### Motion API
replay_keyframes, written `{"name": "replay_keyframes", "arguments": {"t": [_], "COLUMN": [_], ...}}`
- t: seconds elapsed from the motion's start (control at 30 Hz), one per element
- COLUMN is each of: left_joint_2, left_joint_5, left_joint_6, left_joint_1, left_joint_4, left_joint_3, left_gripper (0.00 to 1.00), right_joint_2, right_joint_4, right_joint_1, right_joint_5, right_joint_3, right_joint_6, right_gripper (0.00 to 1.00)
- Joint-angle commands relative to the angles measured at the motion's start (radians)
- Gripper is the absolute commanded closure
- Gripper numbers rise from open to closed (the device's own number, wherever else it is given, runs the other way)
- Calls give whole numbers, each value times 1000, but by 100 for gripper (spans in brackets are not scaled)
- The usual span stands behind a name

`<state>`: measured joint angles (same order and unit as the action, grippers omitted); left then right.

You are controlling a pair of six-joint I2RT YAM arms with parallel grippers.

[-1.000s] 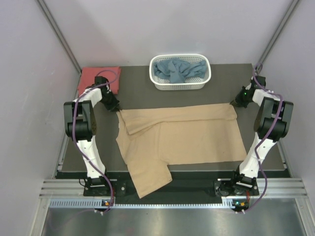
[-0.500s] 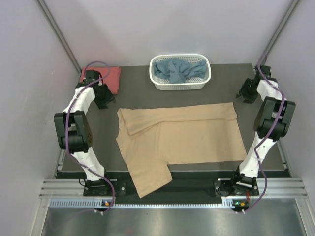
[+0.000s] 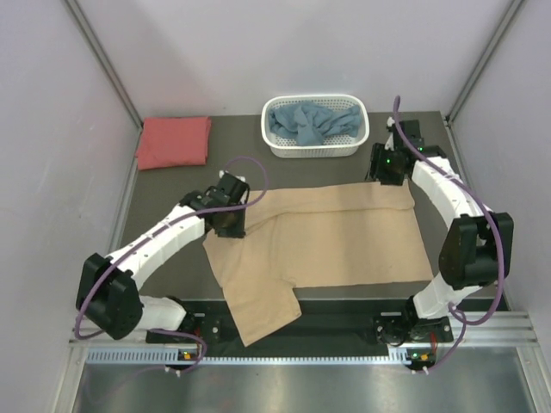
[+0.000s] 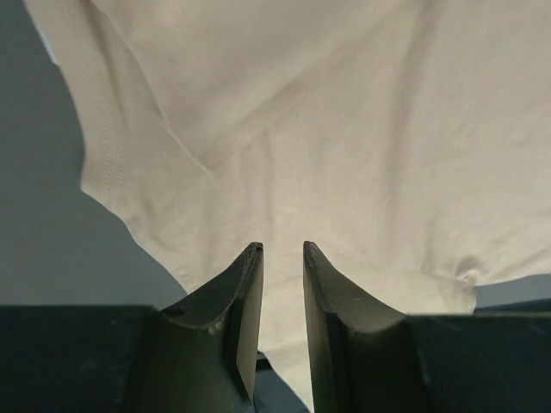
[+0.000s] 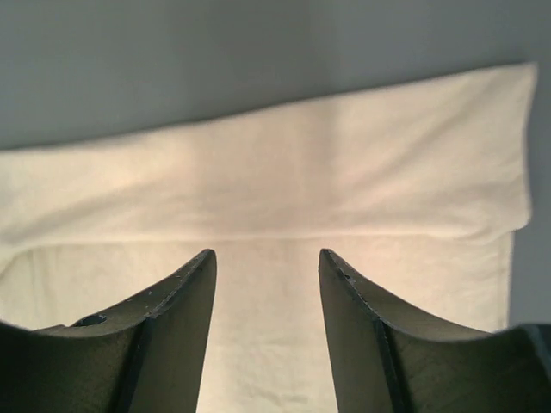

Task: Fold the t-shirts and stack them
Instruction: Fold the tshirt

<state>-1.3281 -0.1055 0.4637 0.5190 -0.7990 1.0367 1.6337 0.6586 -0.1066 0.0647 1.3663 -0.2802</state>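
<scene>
A tan t-shirt [image 3: 336, 232] lies spread across the dark table, its back edge folded over and one sleeve hanging off the front edge. A coral-red t-shirt [image 3: 174, 142] lies folded at the back left corner. A dusty blue t-shirt [image 3: 308, 123] is crumpled in the basket. My left gripper [image 3: 229, 218] hovers over the tan shirt's left part [image 4: 344, 129], fingers a narrow gap apart with nothing between them [image 4: 282, 248]. My right gripper [image 3: 385, 168] is open above the folded back edge [image 5: 301, 172] near its right end, holding nothing [image 5: 267, 254].
The white lattice basket [image 3: 314, 151] stands at the back middle of the table [image 3: 232, 163]. Slanted rails and pale walls close in both sides. Bare tabletop [image 5: 258, 52] shows beyond the shirt's back edge and left of it [image 4: 43, 241].
Both arms left the tan shirt's back corners, swung outward, then came in over the shirt. The left now hangs over its left part, the right over its back edge. The shirt lies unchanged.
</scene>
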Motion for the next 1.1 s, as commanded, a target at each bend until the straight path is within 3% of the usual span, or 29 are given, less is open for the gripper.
{"name": "replay_keyframes", "arguments": {"t": [0.0, 0.5, 1.07], "left_joint_2": [-14, -362, -520], "left_joint_5": [-53, -126, -197], "left_joint_6": [15, -210, -318], "left_joint_1": [73, 130, 134], "left_joint_4": [0, 150, 147], "left_joint_3": [-47, 94, 200], "left_gripper": [70, 67, 67], "right_joint_2": [-60, -173, -140], "right_joint_4": [-45, -56, -62], "right_joint_1": [-18, -57, -21], "right_joint_5": [23, 27, 46], "right_joint_3": [-84, -216, -196], "right_joint_6": [-5, 21, 39], "right_gripper": [49, 48, 48]}}
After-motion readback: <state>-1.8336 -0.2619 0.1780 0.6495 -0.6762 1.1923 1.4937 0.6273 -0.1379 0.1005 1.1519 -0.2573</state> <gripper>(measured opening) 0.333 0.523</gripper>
